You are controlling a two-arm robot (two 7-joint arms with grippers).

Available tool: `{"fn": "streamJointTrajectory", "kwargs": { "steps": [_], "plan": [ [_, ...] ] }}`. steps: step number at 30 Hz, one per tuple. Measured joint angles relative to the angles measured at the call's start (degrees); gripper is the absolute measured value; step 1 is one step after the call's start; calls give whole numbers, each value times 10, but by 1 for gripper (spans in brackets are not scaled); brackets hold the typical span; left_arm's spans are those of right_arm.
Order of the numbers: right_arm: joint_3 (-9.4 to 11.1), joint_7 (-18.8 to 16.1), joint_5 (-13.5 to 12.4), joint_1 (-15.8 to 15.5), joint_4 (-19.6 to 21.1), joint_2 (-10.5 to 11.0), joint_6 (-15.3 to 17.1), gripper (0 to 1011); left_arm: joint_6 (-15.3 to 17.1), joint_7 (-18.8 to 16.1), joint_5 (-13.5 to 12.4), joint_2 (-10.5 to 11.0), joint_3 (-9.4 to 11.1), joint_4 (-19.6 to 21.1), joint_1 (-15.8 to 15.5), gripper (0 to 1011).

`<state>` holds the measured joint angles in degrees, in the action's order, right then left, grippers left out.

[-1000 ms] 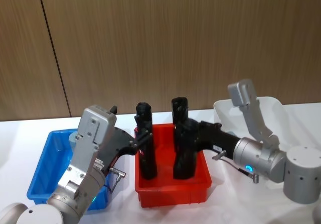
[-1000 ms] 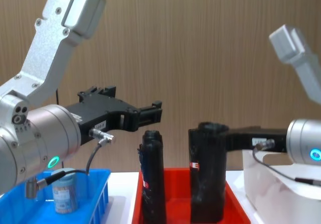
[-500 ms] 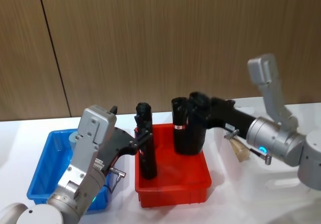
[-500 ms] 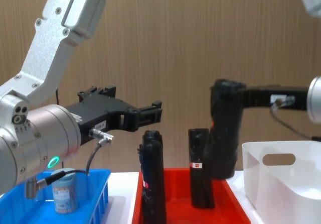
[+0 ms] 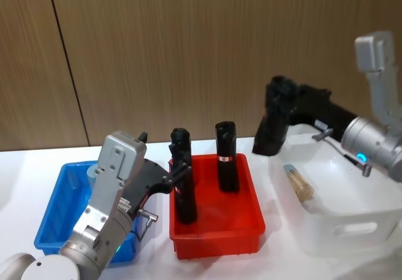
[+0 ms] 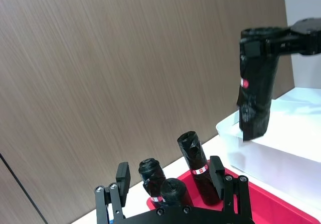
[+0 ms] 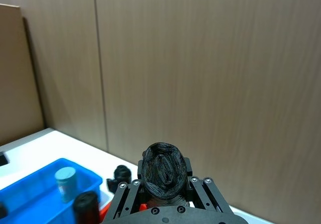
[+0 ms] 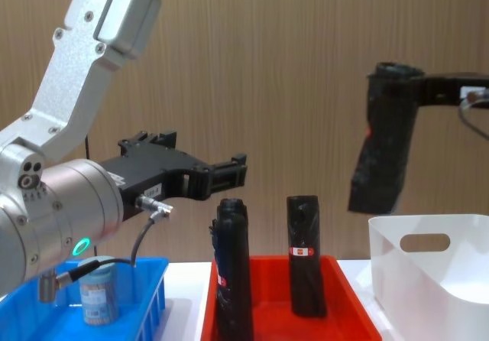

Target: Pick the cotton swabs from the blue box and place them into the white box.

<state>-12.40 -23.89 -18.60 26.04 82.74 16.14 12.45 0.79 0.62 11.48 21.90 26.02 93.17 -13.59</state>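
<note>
While the right claw grips a black roll above the white box, one cotton swab jar lies inside that box. Left of it, another jar stands in the blue box, with the left claw open above the red bin.

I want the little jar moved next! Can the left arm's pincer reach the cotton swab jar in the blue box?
Probably yes: the left pincer hangs open near the blue box, nothing covering the cotton swab jar.
</note>
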Motion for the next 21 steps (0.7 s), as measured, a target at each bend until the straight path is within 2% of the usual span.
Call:
{"fn": "streamJointTrajectory", "kwargs": {
  "steps": [8,21],
  "plan": [
    [13,14,15,9,-13,12,-15,366,0,0,0,0,0,0,0,1003],
    [23,27,42,28,-77,19,-41,366,0,0,0,0,0,0,0,1003]
  ]
}}
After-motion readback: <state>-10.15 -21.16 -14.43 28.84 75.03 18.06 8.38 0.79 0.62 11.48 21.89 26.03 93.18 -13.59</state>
